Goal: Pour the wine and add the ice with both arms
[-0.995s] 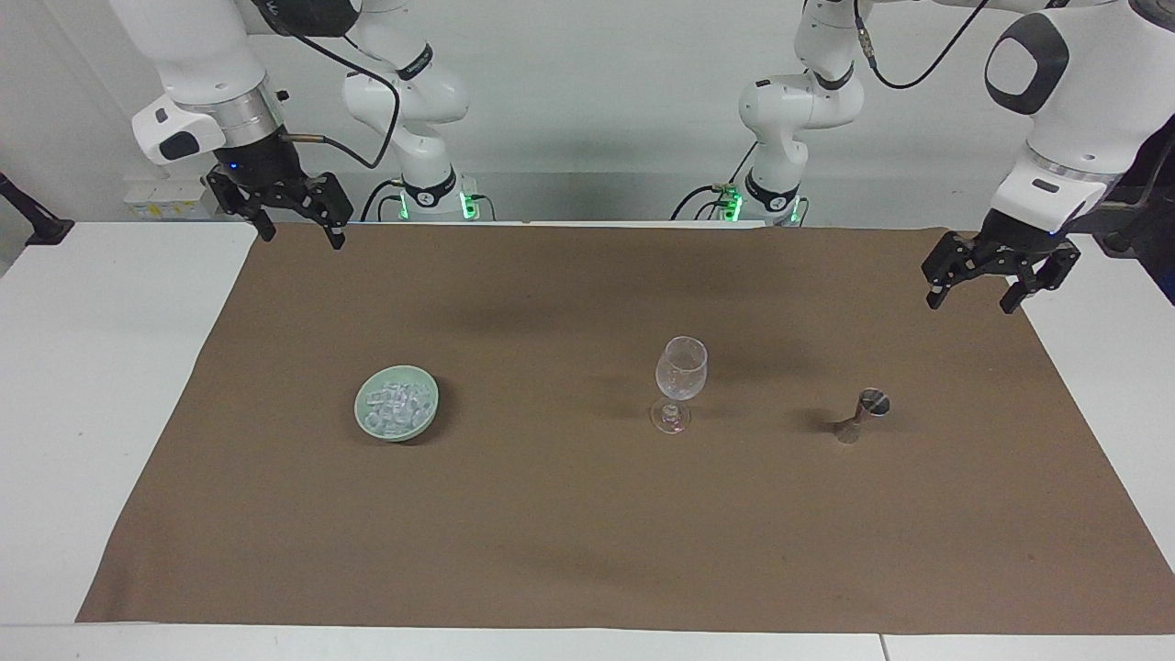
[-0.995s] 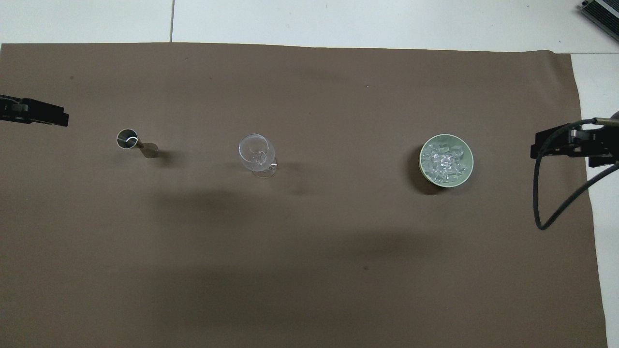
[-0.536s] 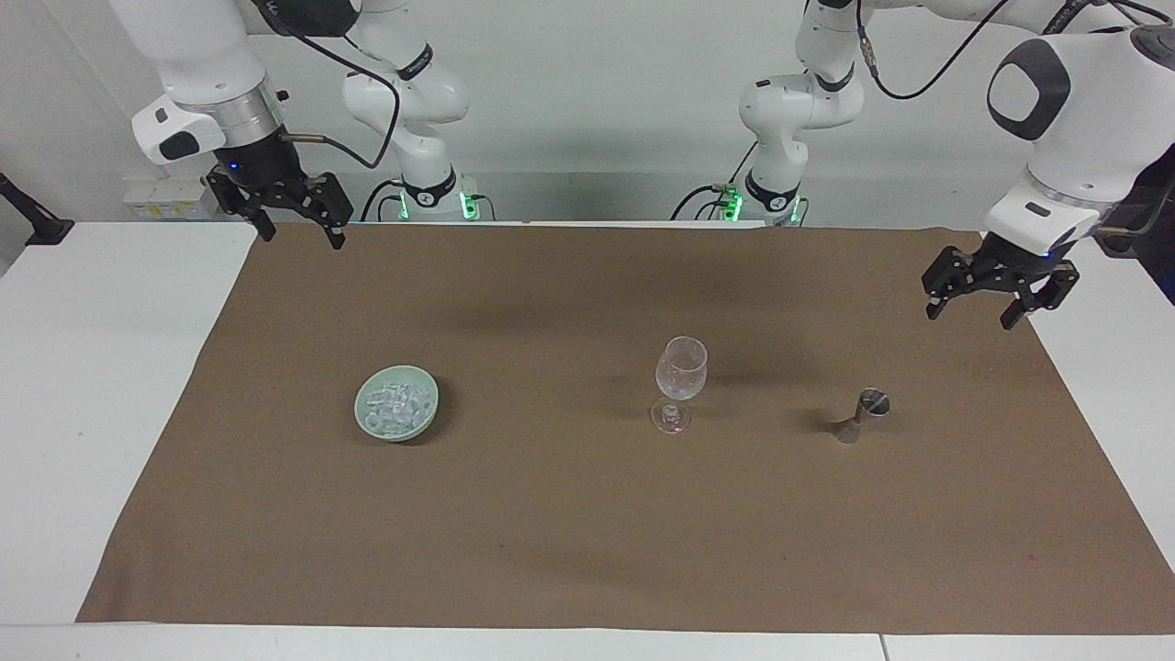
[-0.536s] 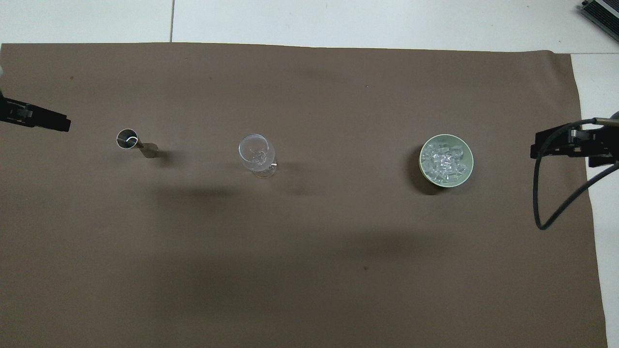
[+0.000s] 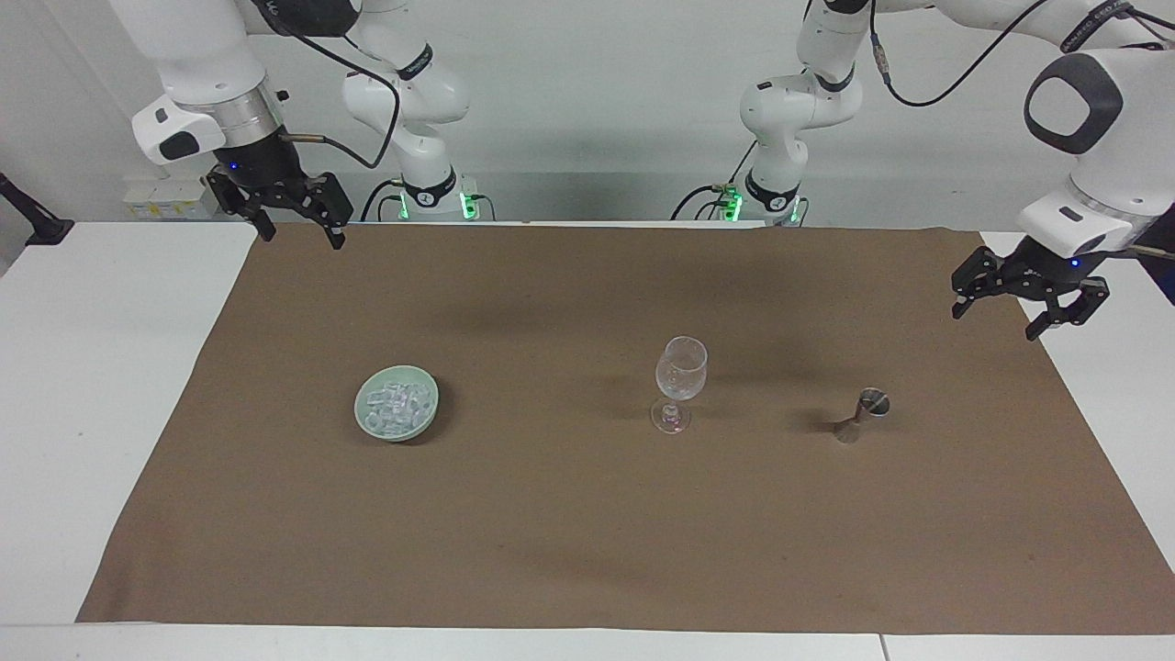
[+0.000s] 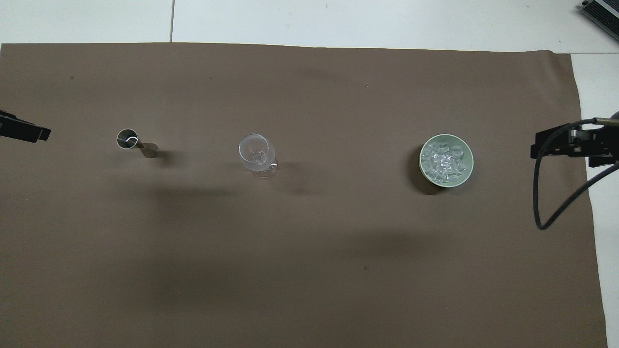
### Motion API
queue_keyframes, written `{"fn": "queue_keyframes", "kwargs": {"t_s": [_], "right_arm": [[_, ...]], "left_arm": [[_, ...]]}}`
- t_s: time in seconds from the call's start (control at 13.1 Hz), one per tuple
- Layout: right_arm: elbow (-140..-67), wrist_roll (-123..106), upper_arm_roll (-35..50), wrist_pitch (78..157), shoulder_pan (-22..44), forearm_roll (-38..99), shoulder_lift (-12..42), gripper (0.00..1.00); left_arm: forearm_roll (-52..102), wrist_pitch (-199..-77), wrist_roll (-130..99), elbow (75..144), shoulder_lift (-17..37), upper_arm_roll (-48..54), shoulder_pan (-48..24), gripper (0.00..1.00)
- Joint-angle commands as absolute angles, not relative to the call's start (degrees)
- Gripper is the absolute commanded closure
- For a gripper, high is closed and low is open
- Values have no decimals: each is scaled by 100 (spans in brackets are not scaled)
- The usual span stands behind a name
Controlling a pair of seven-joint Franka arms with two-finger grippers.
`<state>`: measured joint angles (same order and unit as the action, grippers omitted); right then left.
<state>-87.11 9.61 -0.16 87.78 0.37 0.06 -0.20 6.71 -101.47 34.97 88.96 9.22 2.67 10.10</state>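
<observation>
A clear, empty wine glass [image 5: 680, 378] stands upright mid-cloth; it also shows in the overhead view [image 6: 256, 153]. A small metal jigger [image 5: 863, 413] stands beside it toward the left arm's end [image 6: 131, 141]. The ice [image 5: 397, 401] is heaped in a pale green bowl [image 5: 363, 420] toward the right arm's end; the overhead view shows the ice [image 6: 445, 159] and the bowl [image 6: 422, 168] too. My left gripper [image 5: 996, 323] is open and empty in the air over the cloth's edge by the jigger's end. My right gripper [image 5: 304, 240] is open and empty over the cloth's edge by the bowl's end.
A brown cloth [image 5: 587, 532] covers most of the white table [image 5: 101, 367]. A black cable [image 6: 544, 203] hangs from the right arm over the cloth's edge. The arm bases [image 5: 431, 197] stand at the robots' edge of the table.
My left gripper has moved outward toward the left arm's end of the table and a little lower. The right arm has not moved. The objects are unchanged.
</observation>
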Motion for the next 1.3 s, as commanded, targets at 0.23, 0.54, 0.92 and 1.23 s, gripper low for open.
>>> {"fn": "queue_keyframes", "kwargs": {"t_s": [0.23,0.54,0.92,1.23], "right_arm": [[-8736,1020,9,8842,-18,123,-18,0],[-8736,1020,9,8842,-18,123,-18,0],[-8736,1020,9,8842,-18,123,-18,0],[-8736,1020,9,8842,-18,123,-18,0]], "left_arm": [[1633,-10275,5253,8851,1748,299,1537,0],[3030,-10274,7071,8886,2213,290,1951,0],[4270,-10152,9771,9017,2759,316,2337,0],[5130,-9775,11178,8982,3312,387,2470,0]]}}
